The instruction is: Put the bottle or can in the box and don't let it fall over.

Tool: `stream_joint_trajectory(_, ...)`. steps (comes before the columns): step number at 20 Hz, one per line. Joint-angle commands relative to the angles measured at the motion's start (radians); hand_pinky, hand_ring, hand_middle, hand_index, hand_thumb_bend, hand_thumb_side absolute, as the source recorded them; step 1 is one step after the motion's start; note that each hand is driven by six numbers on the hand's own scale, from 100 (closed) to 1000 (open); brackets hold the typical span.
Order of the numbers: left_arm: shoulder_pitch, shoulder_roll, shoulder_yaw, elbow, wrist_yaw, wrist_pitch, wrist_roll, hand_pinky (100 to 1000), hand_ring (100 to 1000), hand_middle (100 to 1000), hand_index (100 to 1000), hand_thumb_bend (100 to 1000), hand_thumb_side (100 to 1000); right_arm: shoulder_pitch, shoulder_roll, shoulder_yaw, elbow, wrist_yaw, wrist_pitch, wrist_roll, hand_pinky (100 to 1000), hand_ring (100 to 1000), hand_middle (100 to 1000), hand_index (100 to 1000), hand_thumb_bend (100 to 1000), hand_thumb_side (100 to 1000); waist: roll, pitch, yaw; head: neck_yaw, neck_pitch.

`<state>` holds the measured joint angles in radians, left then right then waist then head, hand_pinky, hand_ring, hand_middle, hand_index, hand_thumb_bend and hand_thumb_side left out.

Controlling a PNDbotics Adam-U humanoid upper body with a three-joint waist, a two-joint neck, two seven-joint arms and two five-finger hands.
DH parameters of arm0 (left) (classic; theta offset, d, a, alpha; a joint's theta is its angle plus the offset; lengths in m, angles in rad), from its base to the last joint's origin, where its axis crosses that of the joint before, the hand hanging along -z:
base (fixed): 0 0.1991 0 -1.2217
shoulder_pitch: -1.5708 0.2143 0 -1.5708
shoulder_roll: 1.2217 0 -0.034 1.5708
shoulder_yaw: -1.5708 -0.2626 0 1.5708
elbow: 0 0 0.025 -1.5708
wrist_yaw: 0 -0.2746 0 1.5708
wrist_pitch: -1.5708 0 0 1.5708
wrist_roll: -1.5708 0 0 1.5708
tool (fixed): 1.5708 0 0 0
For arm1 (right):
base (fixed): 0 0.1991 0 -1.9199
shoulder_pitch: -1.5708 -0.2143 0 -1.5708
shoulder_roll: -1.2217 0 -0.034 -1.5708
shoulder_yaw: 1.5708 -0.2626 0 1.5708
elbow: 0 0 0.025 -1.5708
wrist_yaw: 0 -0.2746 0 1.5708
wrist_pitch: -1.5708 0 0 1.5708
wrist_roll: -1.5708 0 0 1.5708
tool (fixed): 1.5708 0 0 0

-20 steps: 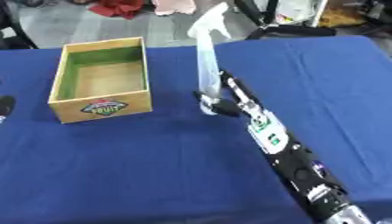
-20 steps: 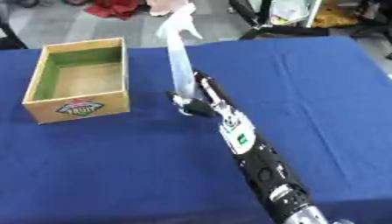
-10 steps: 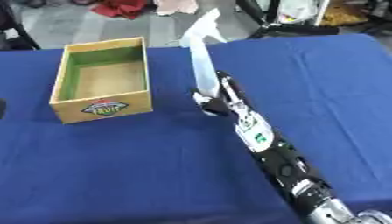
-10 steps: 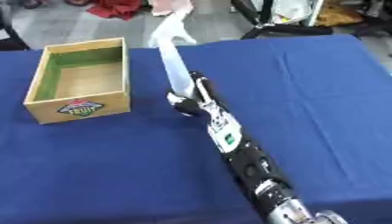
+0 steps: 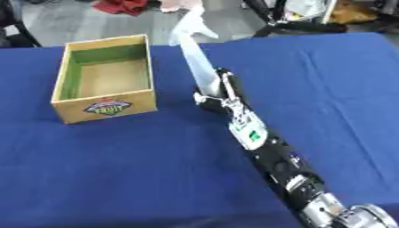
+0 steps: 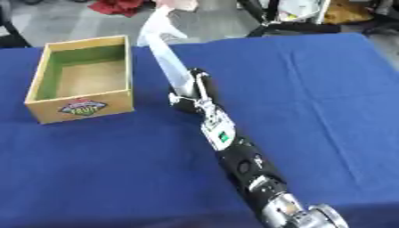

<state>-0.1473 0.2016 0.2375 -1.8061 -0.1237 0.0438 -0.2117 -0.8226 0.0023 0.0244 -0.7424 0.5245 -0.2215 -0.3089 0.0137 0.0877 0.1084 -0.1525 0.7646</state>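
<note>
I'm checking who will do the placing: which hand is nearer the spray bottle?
Right. The right hand is curled round the spray bottle; the left hand shows in neither view.

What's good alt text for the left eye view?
The robot's right hand grips a tall pale spray bottle, tilted left, on a blue tablecloth. An empty wooden box with a green lining sits to its left.

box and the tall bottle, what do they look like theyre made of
The box looks like light wood or thick card: matte tan walls, green-tinted inside, a printed label on the front. The bottle, held low by the right hand, looks like pale translucent plastic with a dull sheen, though blur leaves that open. The tablecloth looks like matte blue fabric.
</note>
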Motion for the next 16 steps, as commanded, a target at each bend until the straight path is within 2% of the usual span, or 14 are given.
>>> stream_joint_trajectory(1, -0.017, 0.011, -0.002, -0.014, 0.002, 0.001, -0.001, 845, 767, 850, 954, 659, 654, -0.051, -0.024, -0.003, -0.048, -0.026, -0.001, -0.005, 880, 802, 719, 358, 100, 100, 0.001, -0.008, 0.008, -0.012, 0.005)
stream_joint_trajectory(8, -0.033, 0.009, -0.013, -0.014, 0.006, -0.001, -0.011, 845, 767, 849, 954, 660, 653, -0.124, -0.014, 0.007, -0.072, -0.077, 0.004, 0.028, 895, 818, 729, 353, 100, 100, 0.004, 0.002, 0.051, -0.054, 0.005)
stream_joint_trajectory(16, -0.072, -0.001, -0.035, -0.005, 0.015, -0.005, -0.032, 845, 766, 849, 953, 663, 651, -0.205, 0.059, 0.013, -0.078, -0.087, -0.027, 0.073, 914, 832, 744, 346, 100, 100, 0.001, 0.024, 0.138, -0.141, 0.005)
